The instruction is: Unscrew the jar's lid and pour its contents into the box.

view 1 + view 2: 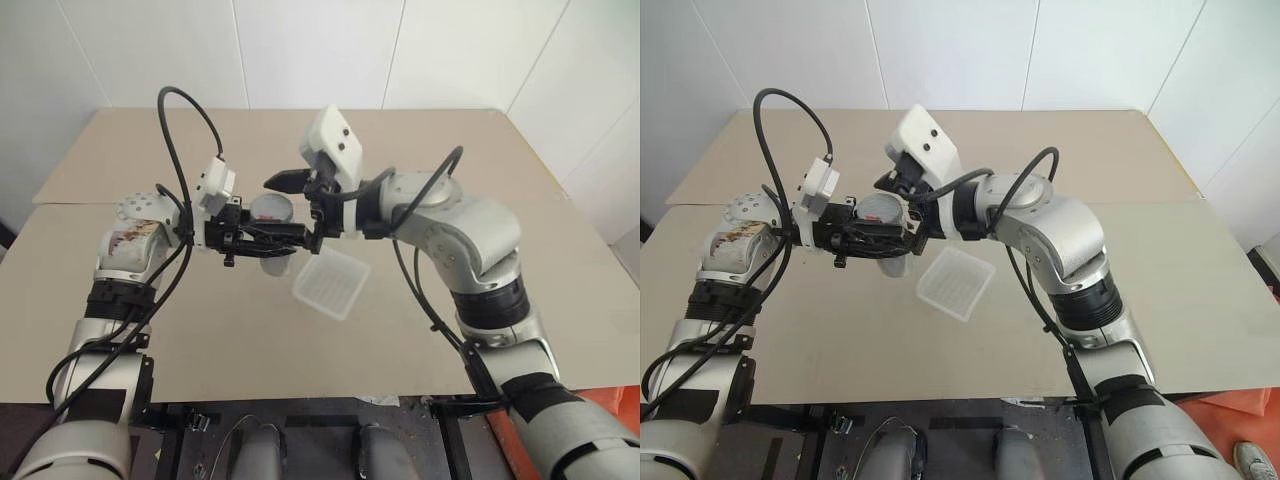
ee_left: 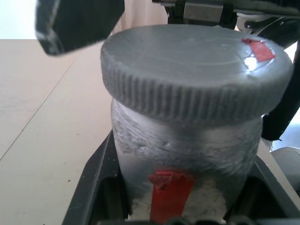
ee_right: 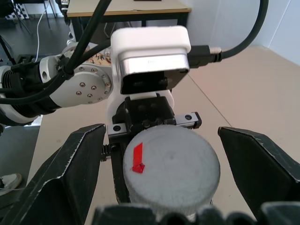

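Overhead, beige tabletop [image 1: 420, 330], seam across it, white walls [image 1: 320, 50]

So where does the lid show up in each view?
Left eye view: lid at centre, above the box.
Right eye view: lid left of centre.
Left wrist view: lid across the upper middle.
Right wrist view: lid at lower centre.
Shared landmark: its red tape.

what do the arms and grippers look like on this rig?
Both arms are silver-grey metal with black bands at the joints. Each wrist carries a white camera housing fed by a looping black cable. The left gripper and right gripper each have two black fingers, broad and wedge-shaped. Brownish markings show on the left forearm.
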Controlling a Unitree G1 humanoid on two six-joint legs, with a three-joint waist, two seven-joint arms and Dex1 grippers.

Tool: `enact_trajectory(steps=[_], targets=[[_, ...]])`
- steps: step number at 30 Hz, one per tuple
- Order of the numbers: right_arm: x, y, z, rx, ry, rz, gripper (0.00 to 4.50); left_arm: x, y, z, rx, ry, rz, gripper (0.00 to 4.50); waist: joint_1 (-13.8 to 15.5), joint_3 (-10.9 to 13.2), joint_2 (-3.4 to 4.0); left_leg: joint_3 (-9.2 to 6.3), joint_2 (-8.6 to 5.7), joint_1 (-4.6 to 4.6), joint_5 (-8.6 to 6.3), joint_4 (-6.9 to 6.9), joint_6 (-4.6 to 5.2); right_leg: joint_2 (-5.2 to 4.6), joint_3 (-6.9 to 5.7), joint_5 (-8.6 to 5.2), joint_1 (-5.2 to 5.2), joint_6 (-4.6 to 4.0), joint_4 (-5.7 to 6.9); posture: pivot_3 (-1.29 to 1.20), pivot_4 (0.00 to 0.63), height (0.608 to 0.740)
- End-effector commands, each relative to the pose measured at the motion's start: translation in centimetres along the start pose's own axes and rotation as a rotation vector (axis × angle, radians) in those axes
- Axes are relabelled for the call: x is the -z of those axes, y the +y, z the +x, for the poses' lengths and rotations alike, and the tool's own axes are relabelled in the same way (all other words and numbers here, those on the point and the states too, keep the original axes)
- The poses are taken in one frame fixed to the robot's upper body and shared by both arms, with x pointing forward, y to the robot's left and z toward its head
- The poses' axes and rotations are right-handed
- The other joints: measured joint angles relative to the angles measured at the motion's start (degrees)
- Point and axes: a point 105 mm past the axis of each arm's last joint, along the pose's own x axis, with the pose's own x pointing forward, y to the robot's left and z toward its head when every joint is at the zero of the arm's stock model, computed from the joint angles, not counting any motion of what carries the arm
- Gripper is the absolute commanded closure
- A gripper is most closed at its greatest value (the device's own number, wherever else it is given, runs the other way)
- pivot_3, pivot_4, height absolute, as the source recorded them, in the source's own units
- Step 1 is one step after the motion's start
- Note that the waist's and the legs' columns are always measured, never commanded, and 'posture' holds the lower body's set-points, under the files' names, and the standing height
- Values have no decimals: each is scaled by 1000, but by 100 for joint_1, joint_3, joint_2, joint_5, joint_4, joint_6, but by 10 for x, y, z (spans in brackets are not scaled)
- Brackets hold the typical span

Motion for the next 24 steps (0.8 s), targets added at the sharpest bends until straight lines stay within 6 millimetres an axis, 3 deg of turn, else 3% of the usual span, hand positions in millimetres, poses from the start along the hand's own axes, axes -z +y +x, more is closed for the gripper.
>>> enact_trajectory(steps=[1,5,8,11,12,19,24], targets=[[-8,4,0,-14,-30,-35,13,-14,-1,-5,-4,-18,62,2574,0,0,0,0,0,0,0,0,0,0,0,0,0,0,0,0,150,740],[-8,4,0,-15,-33,-37,13,-14,-1,-5,-6,-17,63,2574,-2,0,0,0,0,0,0,0,0,0,0,0,0,0,0,0,150,740],[-9,3,0,-8,-36,-43,585,-14,-1,-5,-7,-17,63,2574,-1,0,0,0,0,0,0,0,0,0,0,0,0,0,0,0,150,740],[-11,3,0,-5,-42,-47,1634,-13,-1,-5,-7,-17,62,2574,0,0,0,0,0,0,0,0,0,0,0,0,0,0,0,0,150,740],[-11,3,0,-5,-43,-48,1751,-13,-1,-5,-7,-17,62,2574,1,0,0,0,0,0,0,0,0,0,0,0,0,0,0,0,150,740],[-18,-3,-5,33,-59,-57,1753,-10,-4,-3,0,-18,56,2574,-1,0,0,0,0,0,0,0,0,0,0,0,0,0,0,0,150,740],[-37,-30,-33,135,-129,-23,1753,-7,-7,-1,9,-21,50,2574,1,0,0,0,0,0,0,0,0,0,0,0,0,0,0,0,150,740]])
